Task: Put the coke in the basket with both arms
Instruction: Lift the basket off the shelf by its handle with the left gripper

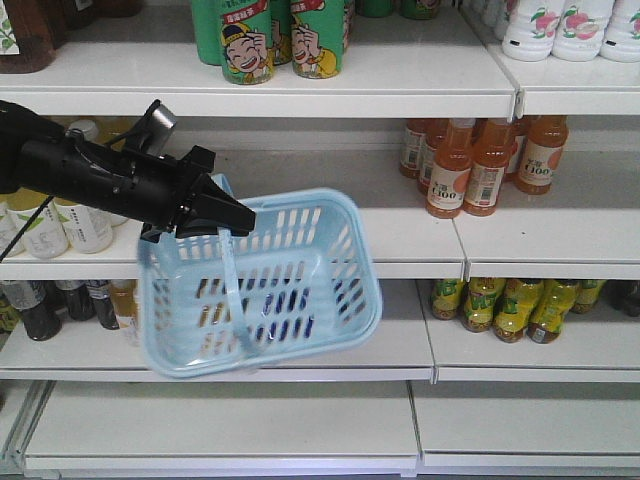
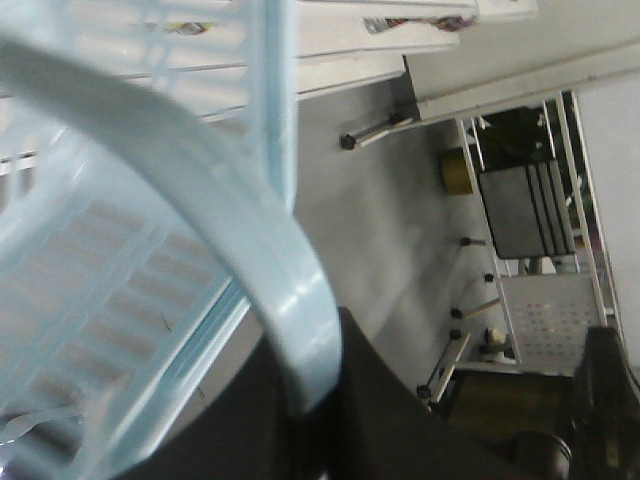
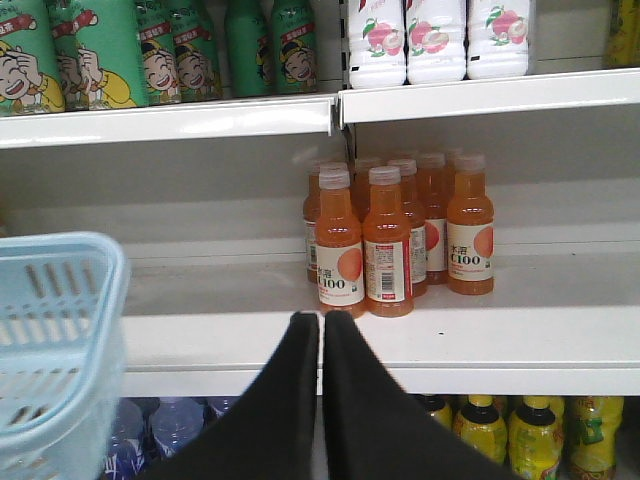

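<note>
The light blue basket [image 1: 345,240] hangs tilted in the air in front of the middle shelf, its open side facing the camera. My left gripper [image 1: 228,215] is shut on its strap handle [image 1: 232,290]. In the left wrist view the handle [image 2: 200,170] runs down between my black fingers [image 2: 400,420], with the slotted wall [image 2: 90,290] to the left. My right gripper [image 3: 321,318] is shut with nothing in it, pointing at the middle shelf edge, and the basket [image 3: 60,300] is on its left. The coke is out of view. The exterior view does not show the right arm.
Orange C100 bottles [image 1: 470,165] stand on the middle shelf at the right. Green cartoon cans [image 1: 270,35] and white peach bottles [image 1: 570,25] fill the top shelf. Yellow bottles [image 1: 515,305] stand lower right and dark bottles [image 1: 50,305] lower left. Shelf edges [image 3: 480,350] lie close ahead.
</note>
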### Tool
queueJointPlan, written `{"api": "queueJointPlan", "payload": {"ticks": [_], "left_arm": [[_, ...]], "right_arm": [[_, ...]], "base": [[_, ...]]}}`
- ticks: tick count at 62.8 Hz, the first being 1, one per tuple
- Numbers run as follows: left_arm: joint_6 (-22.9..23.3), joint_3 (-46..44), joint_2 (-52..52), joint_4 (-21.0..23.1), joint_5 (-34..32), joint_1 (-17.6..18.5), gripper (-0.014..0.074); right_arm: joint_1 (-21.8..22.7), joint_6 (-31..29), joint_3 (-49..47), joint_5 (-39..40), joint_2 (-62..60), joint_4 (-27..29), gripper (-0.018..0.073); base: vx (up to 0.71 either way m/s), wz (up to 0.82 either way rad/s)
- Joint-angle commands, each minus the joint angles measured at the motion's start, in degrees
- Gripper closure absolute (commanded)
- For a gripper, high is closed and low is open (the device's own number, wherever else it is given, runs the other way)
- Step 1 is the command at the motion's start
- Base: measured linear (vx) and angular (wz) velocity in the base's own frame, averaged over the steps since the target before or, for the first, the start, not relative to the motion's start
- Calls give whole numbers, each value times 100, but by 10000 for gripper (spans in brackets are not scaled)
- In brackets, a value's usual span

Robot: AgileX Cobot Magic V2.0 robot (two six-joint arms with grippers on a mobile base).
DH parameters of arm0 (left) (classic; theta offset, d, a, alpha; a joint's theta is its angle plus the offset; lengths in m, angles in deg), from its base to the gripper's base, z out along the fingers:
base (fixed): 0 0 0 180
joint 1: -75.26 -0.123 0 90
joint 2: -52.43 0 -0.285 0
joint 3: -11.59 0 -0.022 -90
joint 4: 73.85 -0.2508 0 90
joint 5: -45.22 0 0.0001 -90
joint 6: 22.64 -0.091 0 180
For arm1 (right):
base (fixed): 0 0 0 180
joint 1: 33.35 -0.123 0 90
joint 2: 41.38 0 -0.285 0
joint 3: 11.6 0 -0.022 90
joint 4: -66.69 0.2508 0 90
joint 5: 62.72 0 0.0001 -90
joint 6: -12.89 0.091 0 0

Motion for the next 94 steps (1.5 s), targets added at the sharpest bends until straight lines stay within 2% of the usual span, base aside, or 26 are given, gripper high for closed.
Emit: {"api": "queueJointPlan", "payload": {"ticks": [1,22,30,39,54,59,77,94], "left_arm": [[15,20,-793,410,270,215,604],[21,756,-2513,399,259,873,602],[21,785,-3036,524,188,982,603],[28,785,-3392,855,-98,982,603],[69,785,-3496,1170,-82,982,603],[63,785,-3496,1255,-199,1095,603],[8,785,-3489,1185,-654,1703,603],[8,785,-3489,891,-651,1715,603]], "right_arm": [[8,-17,40,417,-71,-47,561],[8,-17,40,417,-71,-47,561],[8,-17,40,417,-71,-47,561],[8,-17,40,425,-71,-47,561],[8,-17,40,425,-71,-47,561],[8,-17,40,425,-71,-47,561],[8,-17,40,425,-71,-47,561],[8,-17,40,425,-71,-47,561]], "base": [[0,0],[0,0],[0,0],[0,0],[0,0],[0,0],[0,0],[0,0]]}}
